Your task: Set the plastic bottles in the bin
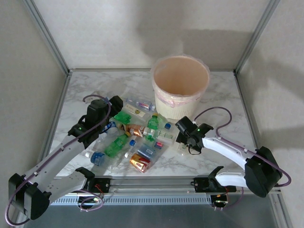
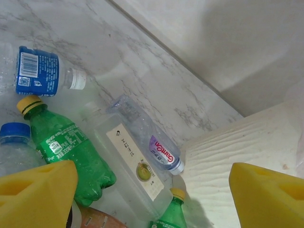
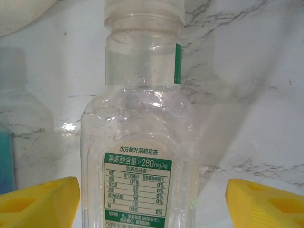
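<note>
A: How many bottles [image 1: 137, 135] do you count from above?

B: The heap sits at centre-left of the top view. I make out at least three green ones and two copper-orange ones. The clear ones overlap too much to number. There is one bin [image 1: 173, 109] at upper centre, mouth open, just beside the heap's upper right.

A: And the grippers?

B: The left gripper [image 1: 107, 111] hangs over the heap's left side. The right gripper [image 1: 184, 138] is at the heap's right end, below the bin.

A: What do the wrist views add?

B: On the left wrist, the yellow fingers [image 2: 38, 190] are spread wide, holding nothing. Under them lie two green bottles with yellow caps, a blue-labelled bottle [image 2: 38, 71] at upper left and a flat clear one. A small purple-labelled one [image 2: 159, 149] has its cap just beside the bin's wall. On the right wrist, a clear bottle with a green-and-white label [image 3: 137, 180] lies between released fingers [image 3: 38, 202], with a gap on each side.

A: Where is there room?

B: The marble surface [image 1: 85, 90] is bare at upper left and right of the bin. Walls [image 1: 104, 33] and metal posts [image 1: 47, 35] close the back and sides.
</note>
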Tool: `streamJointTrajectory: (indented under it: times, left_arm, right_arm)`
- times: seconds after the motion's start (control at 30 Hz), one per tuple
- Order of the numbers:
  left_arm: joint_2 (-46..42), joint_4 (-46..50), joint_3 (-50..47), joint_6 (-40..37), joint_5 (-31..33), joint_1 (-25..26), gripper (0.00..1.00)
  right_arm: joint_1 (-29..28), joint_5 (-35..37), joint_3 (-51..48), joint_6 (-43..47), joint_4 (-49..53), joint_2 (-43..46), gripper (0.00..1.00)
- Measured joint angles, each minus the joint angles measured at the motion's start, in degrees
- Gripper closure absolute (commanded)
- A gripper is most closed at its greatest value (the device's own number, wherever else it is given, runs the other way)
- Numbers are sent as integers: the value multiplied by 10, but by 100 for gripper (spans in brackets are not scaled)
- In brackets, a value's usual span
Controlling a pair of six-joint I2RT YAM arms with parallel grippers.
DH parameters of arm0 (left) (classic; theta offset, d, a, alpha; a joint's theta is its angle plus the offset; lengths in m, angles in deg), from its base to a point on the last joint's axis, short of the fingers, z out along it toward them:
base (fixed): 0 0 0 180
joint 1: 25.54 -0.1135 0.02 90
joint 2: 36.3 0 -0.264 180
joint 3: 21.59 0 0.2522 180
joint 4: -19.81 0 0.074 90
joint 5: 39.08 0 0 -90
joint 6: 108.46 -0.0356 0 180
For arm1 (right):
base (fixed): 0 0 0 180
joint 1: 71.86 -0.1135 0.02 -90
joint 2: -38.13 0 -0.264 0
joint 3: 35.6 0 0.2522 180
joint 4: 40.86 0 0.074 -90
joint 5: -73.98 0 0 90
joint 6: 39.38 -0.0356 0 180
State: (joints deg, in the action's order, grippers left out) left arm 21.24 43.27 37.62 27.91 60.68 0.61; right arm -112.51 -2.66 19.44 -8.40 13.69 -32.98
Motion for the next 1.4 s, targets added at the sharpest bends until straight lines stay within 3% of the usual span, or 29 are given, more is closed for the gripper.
streamJointTrajectory:
  times: [0.27, 0.6, 0.9, 1.2, 1.4]
  left_arm:
    - [7, -2, 0, 1, -10, 0, 18]
    - [7, -4, 0, 4, -8, 0, 18]
    - [6, -4, 0, 4, 6, -1, 18]
    - [6, -4, 0, 4, 14, -5, 18]
    - [6, -4, 0, 4, 17, -9, 18]
  right_arm:
    - [33, -14, -36, 15, -31, 0, 25]
    - [44, -10, -42, 33, -46, -18, 41]
    - [50, 15, -31, 33, -1, 19, 47]
    - [110, 88, 130, 38, 115, 120, 51]
    - [141, 137, 345, 83, 147, 108, 51]
